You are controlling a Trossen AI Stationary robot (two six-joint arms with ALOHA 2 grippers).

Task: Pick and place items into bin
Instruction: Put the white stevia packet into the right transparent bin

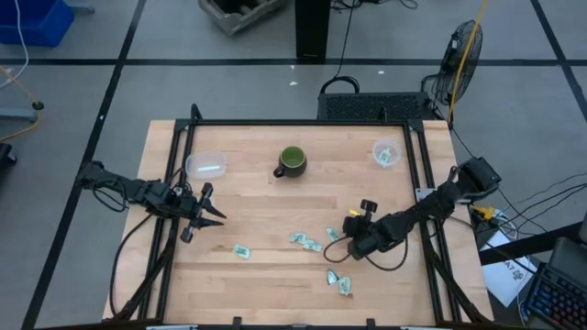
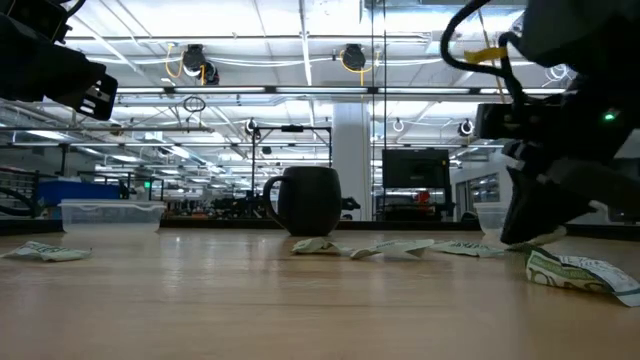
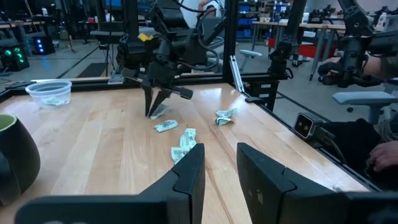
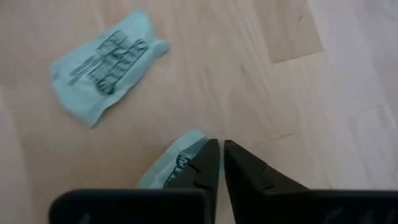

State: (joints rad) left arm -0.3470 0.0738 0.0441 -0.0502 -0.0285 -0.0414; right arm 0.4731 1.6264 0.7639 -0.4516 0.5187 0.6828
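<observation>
right gripper (image 4: 217,163) is down at the worktop (image 1: 266,206) with its jaws almost together at the edge of one pale green packet (image 4: 174,163); I honestly can't say if it has a hold on it or not; a second packet (image 4: 102,62) lies flat just beyond, not touching it; in the high view that gripper sits right of centre, near the loose scatter of packets (image 1: 307,242), with two more (image 1: 339,281) closer to the front edge and one (image 1: 241,250) off to the left.

if it were me I'd lift slow and straight once it's gripped, since crinkly wrappers slip out of a corner grip easily; if it drops, re-approach with the jaws wider and straddle the middle.

the bin (image 1: 387,154) with a packet already inside is at the back right corner; another clear tub (image 1: 205,165) sits back left, green mug (image 1: 292,162) between them; steer clear of the mug when carrying.

left gripper (image 1: 204,209) hovers at the left side, jaws spread apart and empty.
</observation>
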